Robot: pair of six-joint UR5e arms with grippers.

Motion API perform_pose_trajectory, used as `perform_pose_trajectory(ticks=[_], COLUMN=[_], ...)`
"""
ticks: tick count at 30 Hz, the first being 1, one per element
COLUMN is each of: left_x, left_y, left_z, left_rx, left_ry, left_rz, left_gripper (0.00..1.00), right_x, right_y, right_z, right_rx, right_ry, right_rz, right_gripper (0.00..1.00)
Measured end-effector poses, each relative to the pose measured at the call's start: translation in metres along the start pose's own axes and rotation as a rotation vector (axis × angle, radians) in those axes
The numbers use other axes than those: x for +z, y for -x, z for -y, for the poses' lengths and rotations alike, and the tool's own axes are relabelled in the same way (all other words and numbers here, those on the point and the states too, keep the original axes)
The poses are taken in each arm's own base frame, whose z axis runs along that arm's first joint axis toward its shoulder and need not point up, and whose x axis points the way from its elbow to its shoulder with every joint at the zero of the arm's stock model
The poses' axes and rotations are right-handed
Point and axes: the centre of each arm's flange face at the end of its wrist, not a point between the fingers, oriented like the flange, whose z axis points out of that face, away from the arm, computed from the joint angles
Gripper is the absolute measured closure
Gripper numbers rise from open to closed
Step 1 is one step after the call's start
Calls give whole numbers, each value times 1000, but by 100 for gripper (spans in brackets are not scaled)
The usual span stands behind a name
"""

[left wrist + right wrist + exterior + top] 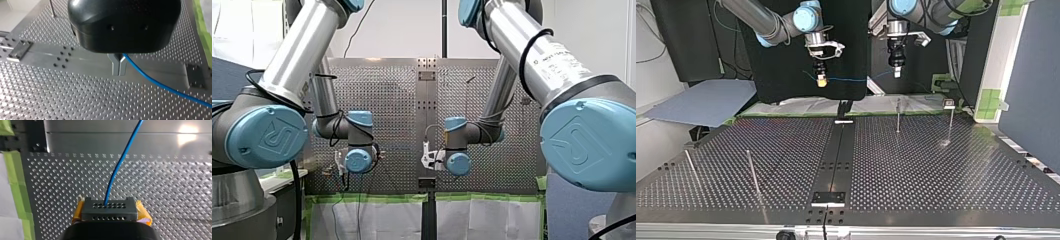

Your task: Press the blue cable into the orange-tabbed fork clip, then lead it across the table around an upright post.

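**Item 1. My left gripper** (119, 72): black body, metal fingers. In the left wrist view the two fingers are lying pressed together. The blue cable (155, 83) is coming out from between them near their root, so the jaws are clamping on it. The gripper is hanging above the perforated table (936, 170), over the centre strip (836, 150) that is running down the table's middle.

**Item 2. My right gripper** (109, 206): yellow pads (143, 213) are flanking a dark block drilled with small holes. The jaws are gripping the blue cable, which is rising from the block's middle and running away over the table.

**Item 3. Blue cable:** in the top view it is stretching through the air from one gripper to the other. Both grippers are hanging side by side, well above the table's far edge.

**Item 4. Posts:** a plain post (898, 116) and a capped post (950, 122) are standing upright at the top view's far right. The cap is perhaps a clip, but it is too small to tell. Two near posts (753, 172) are standing at that view's left, the outer one leaning.

**Item 5. Green tape** (17, 192): it is edging the table beside my right gripper.
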Motion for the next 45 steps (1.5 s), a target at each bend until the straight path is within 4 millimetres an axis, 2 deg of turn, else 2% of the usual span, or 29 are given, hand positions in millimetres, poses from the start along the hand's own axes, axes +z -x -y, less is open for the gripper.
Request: perform_pose_trajectory(ticks=[10, 18, 28, 36, 40, 45], left_x=[21, 35, 47, 38, 41, 51], left_y=[0, -17, -40, -68, -80, -87], left_z=[-22, -44, -71, -76, -75, -72], left_rx=[48, 68, 47, 68, 73, 72], left_ry=[22, 26, 46, 6, -19, -32], left_rz=[-2, -26, -43, -138, -179, -203], left_gripper=[100, 100, 100, 100, 100, 100], right_x=[25, 40, 59, 76, 90, 101], right_y=[24, 28, 57, 79, 76, 69], right_z=[11, 14, 11, 10, 10, 12], right_rx=[1, 5, -8, -16, -14, -15], right_ry=[-61, -67, -65, -69, -73, -80], right_rz=[18, 17, 90, 117, 100, 85], right_gripper=[100, 100, 100, 100, 100, 100])
